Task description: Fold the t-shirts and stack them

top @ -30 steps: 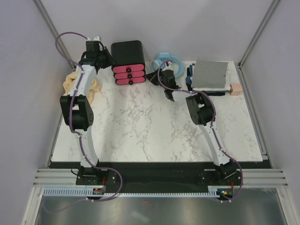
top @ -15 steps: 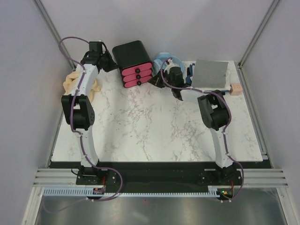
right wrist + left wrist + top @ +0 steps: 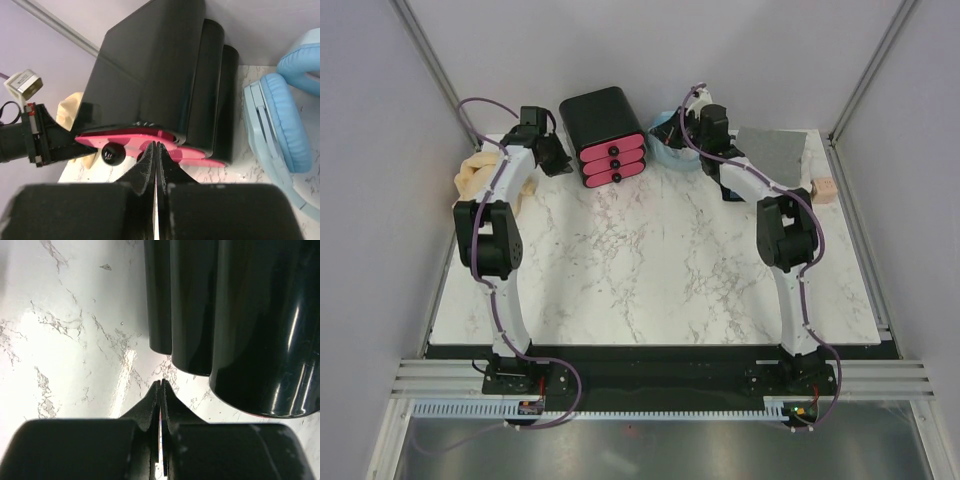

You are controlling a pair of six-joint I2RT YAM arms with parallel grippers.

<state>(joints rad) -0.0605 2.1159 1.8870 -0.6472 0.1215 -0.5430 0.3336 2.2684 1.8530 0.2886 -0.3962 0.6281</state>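
A crumpled pale yellow-cream t-shirt (image 3: 472, 180) lies at the table's back left edge and shows as a cream patch (image 3: 69, 111) in the right wrist view. A folded grey t-shirt (image 3: 778, 156) sits at the back right on darker cloth. My left gripper (image 3: 560, 160) (image 3: 161, 385) is shut and empty, low over the marble just left of the black box (image 3: 235, 315). My right gripper (image 3: 675, 132) (image 3: 156, 146) is also shut with nothing in it, pointing at the box's pink front (image 3: 150, 140) from the right.
The black box (image 3: 603, 130) with pink drawers stands at the back centre between both grippers. Light blue headphones (image 3: 285, 115) lie right of it, partly under my right arm. A small tan block (image 3: 823, 189) rests by the grey stack. The marble table (image 3: 640, 270) reaches forward.
My left gripper has shut and dropped beside the box's left side. My right arm rose at the box's right side. The box shifted slightly right and turned.
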